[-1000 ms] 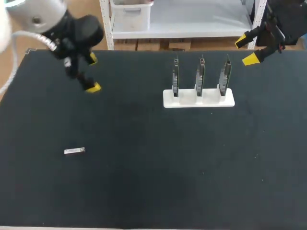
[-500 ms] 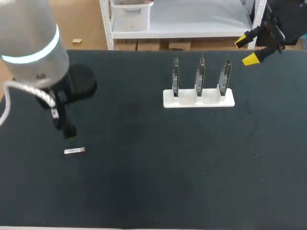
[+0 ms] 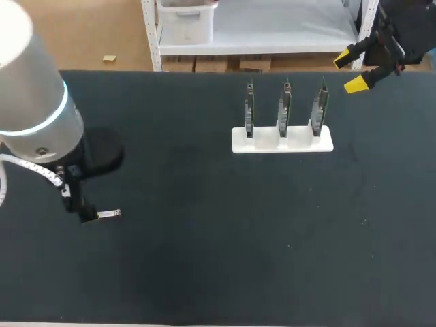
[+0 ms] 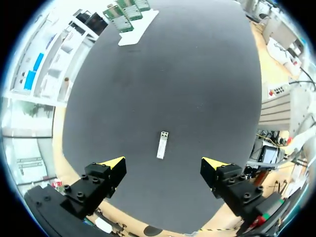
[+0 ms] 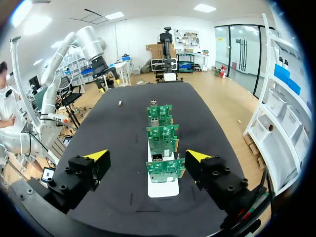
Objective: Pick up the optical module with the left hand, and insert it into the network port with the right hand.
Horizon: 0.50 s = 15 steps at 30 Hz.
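The optical module (image 3: 107, 214), a small silver bar, lies flat on the black table (image 3: 204, 238) at the front left. My left arm stands right over it, hiding most of that gripper in the head view. In the left wrist view the left gripper (image 4: 164, 163) is open, with the module (image 4: 162, 144) lying just ahead, centred between its yellow tips and untouched. The white stand (image 3: 282, 139) carries three upright green port boards (image 3: 285, 109) at the back right. My right gripper (image 3: 349, 71) hangs open behind and to the right of the stand, facing the boards (image 5: 160, 143), with nothing held.
The black mat covers the whole table. The white stand's base (image 5: 163, 187) sits just ahead of the right gripper (image 5: 147, 155). The stand (image 4: 133, 19) also shows far ahead in the left wrist view.
My left arm has swung from the back left forward and down, ending over the module's left end. The right arm and the module have not moved.
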### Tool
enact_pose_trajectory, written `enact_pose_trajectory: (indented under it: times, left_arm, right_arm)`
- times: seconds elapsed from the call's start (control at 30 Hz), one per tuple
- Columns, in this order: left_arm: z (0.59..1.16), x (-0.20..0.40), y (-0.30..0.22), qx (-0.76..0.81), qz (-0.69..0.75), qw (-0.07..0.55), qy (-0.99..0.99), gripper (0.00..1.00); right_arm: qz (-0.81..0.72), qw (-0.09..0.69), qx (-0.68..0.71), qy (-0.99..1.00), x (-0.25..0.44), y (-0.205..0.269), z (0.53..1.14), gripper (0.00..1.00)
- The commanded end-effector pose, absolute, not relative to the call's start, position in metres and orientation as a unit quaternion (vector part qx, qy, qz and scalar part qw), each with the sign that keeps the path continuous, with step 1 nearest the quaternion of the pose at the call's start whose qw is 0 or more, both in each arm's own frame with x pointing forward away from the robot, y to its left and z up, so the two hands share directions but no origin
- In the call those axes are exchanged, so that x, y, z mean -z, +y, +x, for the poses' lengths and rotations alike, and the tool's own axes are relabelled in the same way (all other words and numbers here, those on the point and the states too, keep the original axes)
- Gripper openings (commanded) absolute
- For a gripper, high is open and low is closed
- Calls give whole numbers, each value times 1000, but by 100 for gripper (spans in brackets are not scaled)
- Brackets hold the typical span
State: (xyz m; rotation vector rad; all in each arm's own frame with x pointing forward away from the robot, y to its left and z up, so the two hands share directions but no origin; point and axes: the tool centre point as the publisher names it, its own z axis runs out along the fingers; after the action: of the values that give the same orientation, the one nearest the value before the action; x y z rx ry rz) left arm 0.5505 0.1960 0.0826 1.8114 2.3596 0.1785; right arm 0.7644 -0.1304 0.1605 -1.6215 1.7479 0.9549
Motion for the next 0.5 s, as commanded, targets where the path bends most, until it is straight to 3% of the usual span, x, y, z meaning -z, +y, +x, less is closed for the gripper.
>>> enact_pose_trajectory:
  times: [0.03, 0.5]
  left_arm:
    - [562, -67, 202, -24, 620, 74, 780, 100]
    - [561, -41, 215, -13, 650, 45, 759, 100]
  right_arm:
    - [-605, 284, -355, 654, -161, -130, 762, 100]
    - [-605, 284, -355, 654, -161, -130, 762, 100]
